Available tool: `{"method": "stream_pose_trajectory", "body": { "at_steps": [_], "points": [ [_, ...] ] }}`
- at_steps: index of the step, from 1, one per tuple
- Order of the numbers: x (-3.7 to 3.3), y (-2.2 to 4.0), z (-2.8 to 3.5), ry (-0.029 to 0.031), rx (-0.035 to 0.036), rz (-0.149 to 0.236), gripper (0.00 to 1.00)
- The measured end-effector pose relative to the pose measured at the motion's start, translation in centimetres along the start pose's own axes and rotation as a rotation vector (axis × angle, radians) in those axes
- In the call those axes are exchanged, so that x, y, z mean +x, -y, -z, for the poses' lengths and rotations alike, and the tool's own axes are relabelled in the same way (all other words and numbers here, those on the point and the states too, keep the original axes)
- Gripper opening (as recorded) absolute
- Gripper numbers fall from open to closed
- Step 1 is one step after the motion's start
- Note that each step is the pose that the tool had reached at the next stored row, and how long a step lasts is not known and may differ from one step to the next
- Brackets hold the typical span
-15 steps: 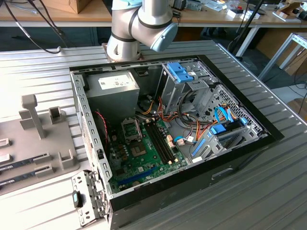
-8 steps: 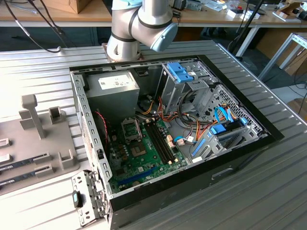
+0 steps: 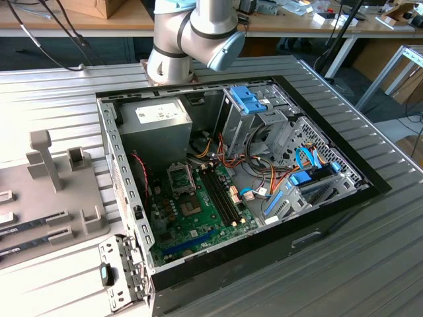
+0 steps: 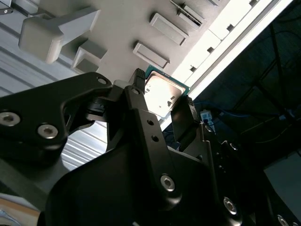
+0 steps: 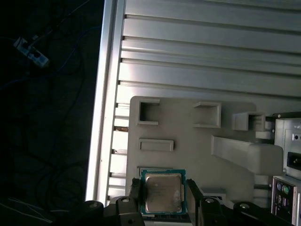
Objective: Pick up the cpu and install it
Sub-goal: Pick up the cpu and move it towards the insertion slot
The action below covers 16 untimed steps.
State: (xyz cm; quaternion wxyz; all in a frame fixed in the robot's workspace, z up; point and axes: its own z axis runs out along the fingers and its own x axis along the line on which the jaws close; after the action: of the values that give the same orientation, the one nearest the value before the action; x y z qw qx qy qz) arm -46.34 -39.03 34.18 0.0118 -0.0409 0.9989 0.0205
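Sitting between end effector (image 5: 163,187) jaws, cpu (image 5: 162,192), apparently clamped, grey holder (image 5: 188,141) behind

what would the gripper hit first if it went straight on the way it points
The gray tray behind the held cpu; the gap between them is unclear.

The exterior view looks down from high up onto the computer case (image 3: 123,173) and grey tray (image 3: 26,191). Both wrist views sit close behind the gripper (image 4: 162,89) (image 5: 162,188) and face that same tray (image 4: 122,23) (image 5: 197,150).
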Motion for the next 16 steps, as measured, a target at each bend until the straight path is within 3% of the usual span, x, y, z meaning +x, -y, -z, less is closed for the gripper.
{"method": "stream_pose_trajectory", "body": {
  "at_steps": [16],
  "points": [
    [-0.03, -0.05, 1.19, -0.0001, -0.0005, 0.0, 0.47]
  ]
}}
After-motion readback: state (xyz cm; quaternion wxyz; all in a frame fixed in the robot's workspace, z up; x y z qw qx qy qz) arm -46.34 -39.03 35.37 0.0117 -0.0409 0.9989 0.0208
